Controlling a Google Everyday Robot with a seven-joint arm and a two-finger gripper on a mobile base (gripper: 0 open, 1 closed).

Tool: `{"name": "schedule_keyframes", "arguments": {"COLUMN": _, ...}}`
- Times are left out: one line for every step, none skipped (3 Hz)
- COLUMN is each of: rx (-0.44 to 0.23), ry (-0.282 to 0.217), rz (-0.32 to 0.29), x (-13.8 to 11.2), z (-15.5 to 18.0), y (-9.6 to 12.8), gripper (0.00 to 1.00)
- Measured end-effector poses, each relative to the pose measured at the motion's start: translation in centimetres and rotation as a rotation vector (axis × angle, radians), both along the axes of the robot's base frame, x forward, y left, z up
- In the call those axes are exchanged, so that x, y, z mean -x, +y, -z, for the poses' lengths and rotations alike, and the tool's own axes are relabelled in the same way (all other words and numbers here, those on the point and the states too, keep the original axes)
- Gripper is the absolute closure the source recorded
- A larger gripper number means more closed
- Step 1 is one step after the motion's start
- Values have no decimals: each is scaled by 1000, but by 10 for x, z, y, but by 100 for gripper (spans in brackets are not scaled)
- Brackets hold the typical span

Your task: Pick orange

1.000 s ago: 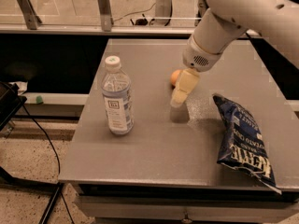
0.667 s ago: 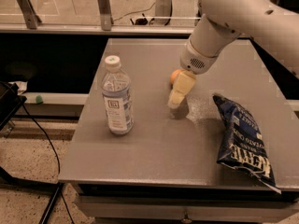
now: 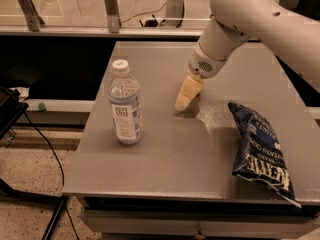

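My gripper (image 3: 183,101) hangs from the white arm (image 3: 235,19) and points down at the grey table (image 3: 165,154). Its cream-coloured tip is at or just above the tabletop, near the middle. The orange does not show in this view. The gripper covers the spot beside it where an orange-coloured patch showed earlier. A clear water bottle (image 3: 125,104) with a white cap stands upright to the left of the gripper, well apart from it.
A dark blue chip bag (image 3: 260,151) lies on the right side of the table, close to the front right edge. A black cable (image 3: 47,149) runs over the floor on the left. A dark ledge and railing posts stand behind the table.
The arm has shifted slightly away from the camera and left. The orange-coloured patch seen by the gripper's upper part earlier is now covered. The bottle and bag have not moved.
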State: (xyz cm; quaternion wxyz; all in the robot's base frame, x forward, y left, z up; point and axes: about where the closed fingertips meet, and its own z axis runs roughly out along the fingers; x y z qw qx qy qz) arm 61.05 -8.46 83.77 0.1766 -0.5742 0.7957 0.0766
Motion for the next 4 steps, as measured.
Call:
{"name": "schedule_keyframes", "arguments": {"rx": -2, "ry": 8, "rz": -1, "x": -3, "z": 1, "y": 2, "gripper": 41}}
{"name": "schedule_keyframes", "arguments": {"rx": -8, "ry": 14, "rz": -3, "x": -4, "z": 0, "y": 0, "gripper": 64}}
{"name": "schedule_keyframes", "arguments": {"rx": -84, "ry": -5, "rz": -15, "x": -6, "z": -20, "y": -6, "gripper": 89}}
{"name": "schedule_keyframes", "arguments": {"rx": -233, "ry": -69, "rz": -42, "x": -1, "z": -70, "y": -12, "gripper": 100}}
